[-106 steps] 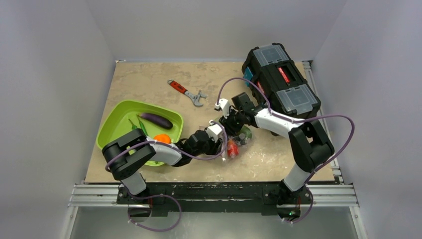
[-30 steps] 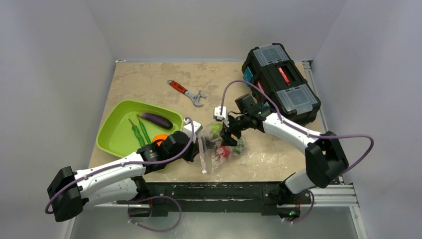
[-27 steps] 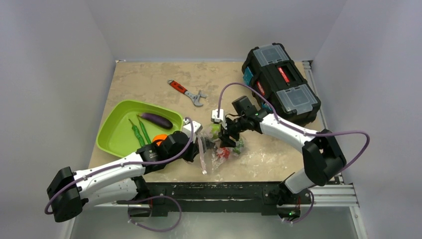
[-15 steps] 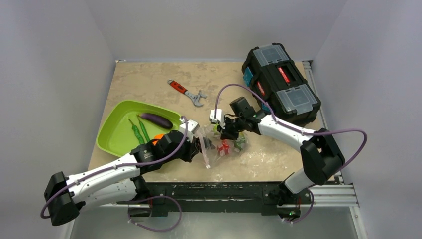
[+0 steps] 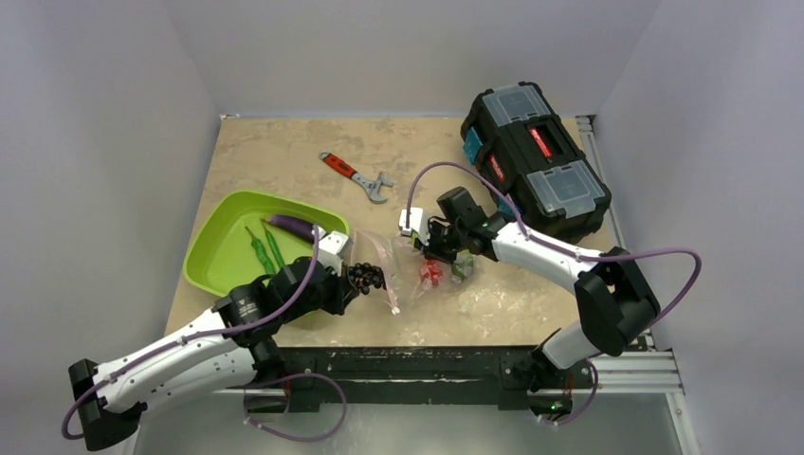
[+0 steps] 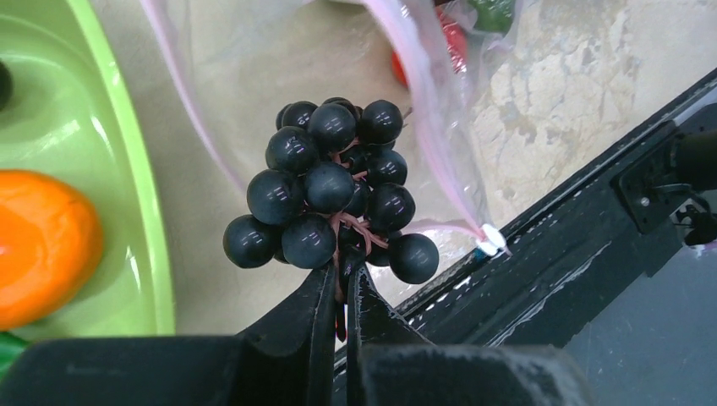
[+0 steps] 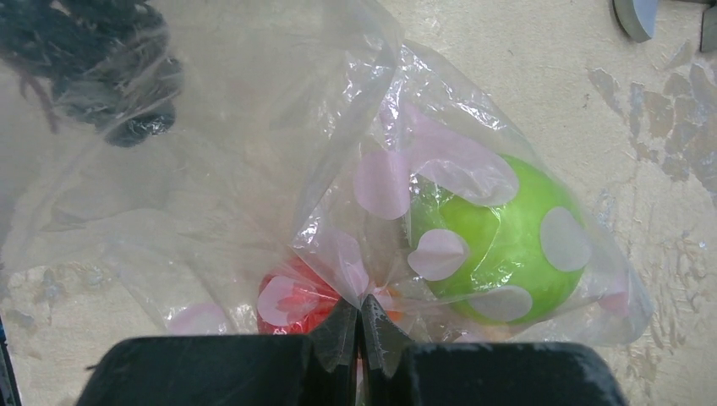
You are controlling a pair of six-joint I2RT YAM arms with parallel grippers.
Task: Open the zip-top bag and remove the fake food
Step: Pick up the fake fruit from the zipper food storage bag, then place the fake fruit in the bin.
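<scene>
Hanging by its stem, the bunch of black grapes [image 6: 330,194] is the piece of fake food in play. The left claw [image 6: 341,281] is pressed together on that stem. The bunch sits at the open mouth of the zip-top bag [image 5: 406,258], between the two pink zip lips [image 6: 441,156]; whether it is wholly clear of the film I cannot tell.

The bag lies near the middle of the worktop [image 5: 284,152], a little toward the near edge. Its long axis runs left to right and its mouth faces the left arm. At the end away from the mouth, the right claw [image 7: 359,326] is pressed together on a fold of film. Just beside that claw, a green spotted ball [image 7: 499,245] and a red piece [image 7: 296,300] lie inside the bag.

As I judge it, the coming move turns on where the green tray [image 5: 213,237] lies from the loaded claw. It is straight to the robot's left, toward the worktop's left edge, with its right rim just beside the grapes. The orange fruit [image 6: 42,245] sits close to that rim, and the eggplant [image 5: 289,226] and green pods [image 5: 258,249] lie farther in. A short sideways carry away from the bag should reach the tray, and the left arm is plainly the nearer one. The risk I see is the bunch snagging a zip lip on the way.
</scene>
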